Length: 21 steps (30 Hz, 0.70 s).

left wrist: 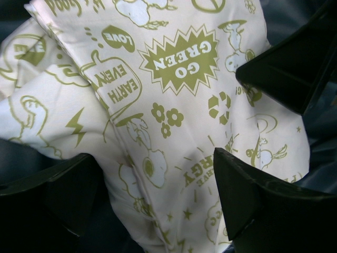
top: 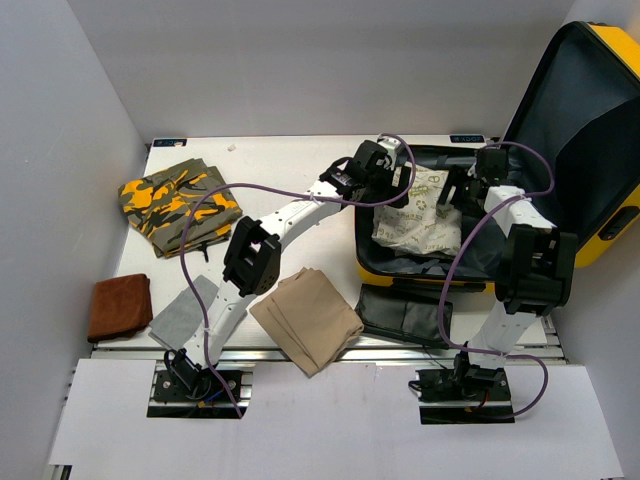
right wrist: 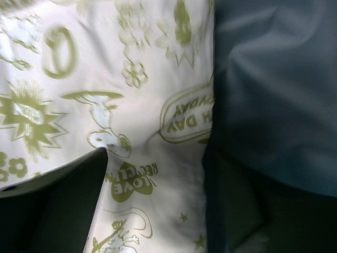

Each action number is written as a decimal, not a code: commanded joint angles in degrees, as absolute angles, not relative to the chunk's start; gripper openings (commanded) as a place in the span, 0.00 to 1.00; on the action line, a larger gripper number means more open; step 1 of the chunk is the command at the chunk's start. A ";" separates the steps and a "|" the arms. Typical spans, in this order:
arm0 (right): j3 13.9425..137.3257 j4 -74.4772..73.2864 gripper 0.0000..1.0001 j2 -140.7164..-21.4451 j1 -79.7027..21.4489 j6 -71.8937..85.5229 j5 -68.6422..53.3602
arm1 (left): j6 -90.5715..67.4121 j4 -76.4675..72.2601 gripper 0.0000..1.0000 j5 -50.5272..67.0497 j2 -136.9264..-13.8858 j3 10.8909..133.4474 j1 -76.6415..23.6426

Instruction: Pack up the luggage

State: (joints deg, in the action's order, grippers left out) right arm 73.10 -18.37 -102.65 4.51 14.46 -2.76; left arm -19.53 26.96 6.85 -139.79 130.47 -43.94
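Note:
The yellow luggage (top: 610, 240) lies open at the right of the table, its lid standing up and its dark grey lining (top: 590, 110) showing. A white cloth with green print (top: 420, 215) lies crumpled in its lower half. My left gripper (top: 385, 170) hangs over the cloth's far left edge. In the left wrist view it (left wrist: 158, 195) is open, with a fold of the cloth (left wrist: 158, 79) between its fingers. My right gripper (top: 470, 190) is at the cloth's right side. In the right wrist view it (right wrist: 155, 205) is open astride the cloth's edge (right wrist: 131, 105), with lining (right wrist: 274, 95) to the right.
On the table to the left lie a camouflage garment (top: 178, 205), a brown cloth (top: 120, 307), a grey cloth (top: 185, 312) and a folded beige garment (top: 305, 320). A flat black pouch (top: 405, 315) lies in front of the suitcase. White walls enclose the table.

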 commanded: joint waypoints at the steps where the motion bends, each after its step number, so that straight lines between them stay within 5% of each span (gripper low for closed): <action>1: 79.10 -20.30 0.89 -96.78 4.48 13.88 2.54 | -15.21 29.25 0.98 4.13 -130.19 132.45 -43.86; 11: 82.61 -24.52 0.89 -85.35 2.20 12.66 6.15 | -17.66 39.54 0.98 -24.77 -104.52 114.27 -34.74; 21: 90.61 -26.98 0.89 -91.93 -11.07 7.12 4.66 | -28.82 48.87 0.98 -27.08 -115.73 110.73 -7.57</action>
